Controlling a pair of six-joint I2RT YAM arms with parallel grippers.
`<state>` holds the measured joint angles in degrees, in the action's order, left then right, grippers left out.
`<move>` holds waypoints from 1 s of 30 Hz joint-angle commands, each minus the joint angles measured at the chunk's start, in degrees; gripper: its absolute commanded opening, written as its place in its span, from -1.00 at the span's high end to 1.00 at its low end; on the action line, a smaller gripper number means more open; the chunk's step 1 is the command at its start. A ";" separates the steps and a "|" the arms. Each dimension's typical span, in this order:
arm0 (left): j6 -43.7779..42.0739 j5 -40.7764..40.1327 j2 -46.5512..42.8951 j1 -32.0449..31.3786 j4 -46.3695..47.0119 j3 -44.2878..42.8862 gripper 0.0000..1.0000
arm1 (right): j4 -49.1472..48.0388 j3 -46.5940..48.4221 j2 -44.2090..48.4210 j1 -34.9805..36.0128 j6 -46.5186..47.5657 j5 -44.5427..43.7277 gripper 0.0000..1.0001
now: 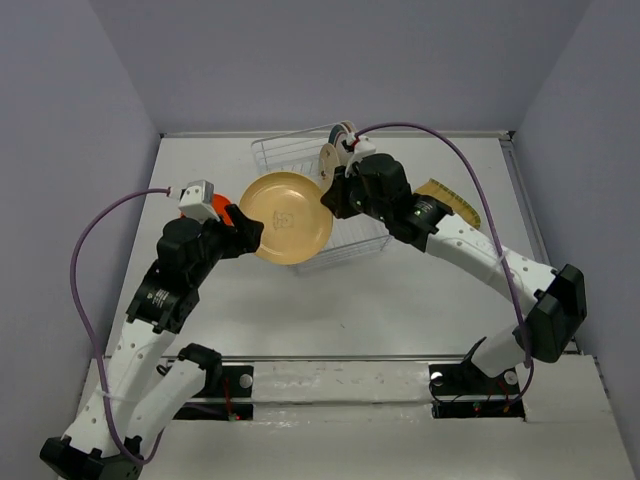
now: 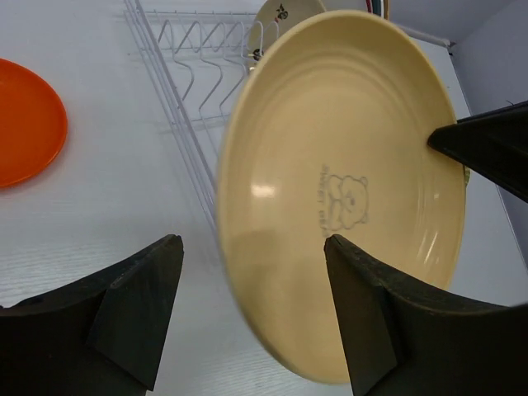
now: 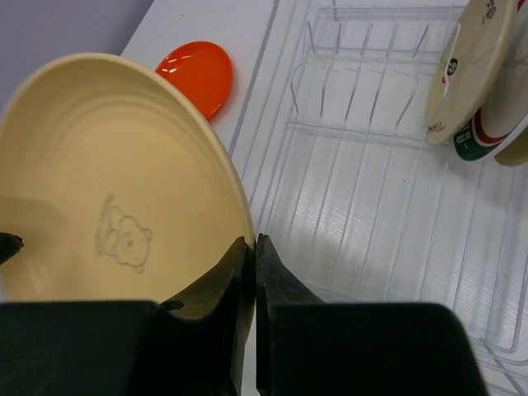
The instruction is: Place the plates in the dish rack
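your right fingers (image 3: 276,289) are pressed nearly together and pinch the rim of the tan plate (image 1: 287,218). in the right wrist view the rim runs straight into the thin gap between them. in the left wrist view one dark tip of those fingers sits on the plate's far rim.

your left fingers (image 2: 136,313) are spread wide, one on either side of the opposite rim, and the rim sits in the gap. cannot tell if either one touches it.

the tan plate is off the surface (image 1: 400,310) and tilted. its hollow face, with a small bear print in the middle, shows to the top camera. it hangs between your two arms, over the near left corner of the dish rack (image 1: 280,150).

the rack sits close to the middle of the far edge of the surface. at least three plates stand upright at its far side, among them a cream floral plate (image 3: 474,66) and, just behind it, a white plate with teal rim (image 3: 499,111).

the orange plate (image 2: 25,124) lies flat on the surface left of the rack. in the top view it is partly hidden by your left wrist. the yellow-green striped plate (image 1: 458,203) lies right of the rack, toward the right edge, mostly hidden under your right arm.
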<state>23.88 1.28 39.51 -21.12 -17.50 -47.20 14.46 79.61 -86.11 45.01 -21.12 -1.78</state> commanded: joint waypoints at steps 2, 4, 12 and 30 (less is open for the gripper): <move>-2.34 -2.68 -0.57 0.82 1.24 -0.26 -0.70 | -4.97 -0.77 3.22 -0.28 0.12 -1.38 0.87; -2.78 -2.86 -0.92 0.82 0.71 -0.52 -0.81 | -5.05 -1.04 3.31 -0.28 0.21 -1.82 0.86; -3.49 -0.67 0.22 1.26 1.14 0.44 -0.86 | -4.97 -1.65 4.28 -0.28 0.38 -3.32 0.86; -1.29 23.75 -1.62 6.00 15.47 8.09 0.89 | -9.89 -8.76 6.91 -5.26 2.49 20.91 -0.02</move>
<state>24.27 13.80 39.03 -15.84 -7.64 -39.66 10.74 72.10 -83.70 42.87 -20.05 5.58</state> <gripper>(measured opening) 0.212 0.273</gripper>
